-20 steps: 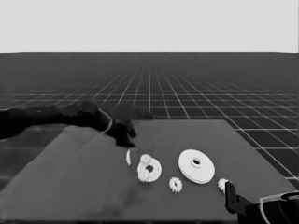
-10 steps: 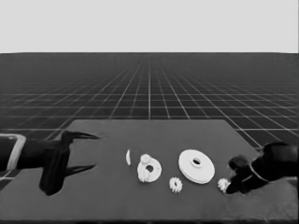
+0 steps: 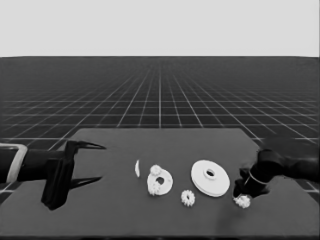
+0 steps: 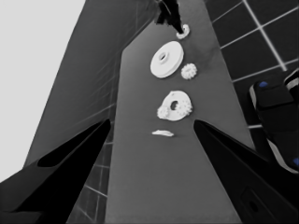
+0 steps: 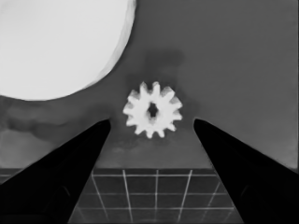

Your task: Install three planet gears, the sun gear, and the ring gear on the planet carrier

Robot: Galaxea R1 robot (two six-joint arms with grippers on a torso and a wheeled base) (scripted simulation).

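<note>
Gears are the matter at hand, and the head view shows where each lies. Two planet gears (image 3: 156, 170) already sit on the smaller round part (image 3: 160, 181) near the table's middle. A third gear (image 3: 188, 197) lies loose on the dark table (image 3: 165, 142), nearer the front edge, between the smaller round part and the larger round part (image 3: 210, 178). A fourth gear (image 3: 242, 201) lies to the right of the larger round part, directly under the right gripper (image 3: 246, 192). A thin white piece (image 3: 137, 168) lies left of the smaller round part. The left gripper (image 3: 92, 162) waits over the table's left end, its fingers spread wide and holding nothing.

From the left wrist view, the left gripper's wedges stand far apart, with the same row of parts running away along the table and the right arm over the farthest gear (image 4: 182, 31).

In the right wrist view, that gear (image 5: 152, 109) lies flat between the two spread fingers (image 5: 70, 158), with bare table on either side, so it is not yet grasped; the larger round part's edge (image 5: 60, 42) lies close by.

I judge the step to be picking up this gear. The next move calls for lowering squarely, closing on the teeth without nudging the larger round part, then carrying it to the smaller round part.
</note>
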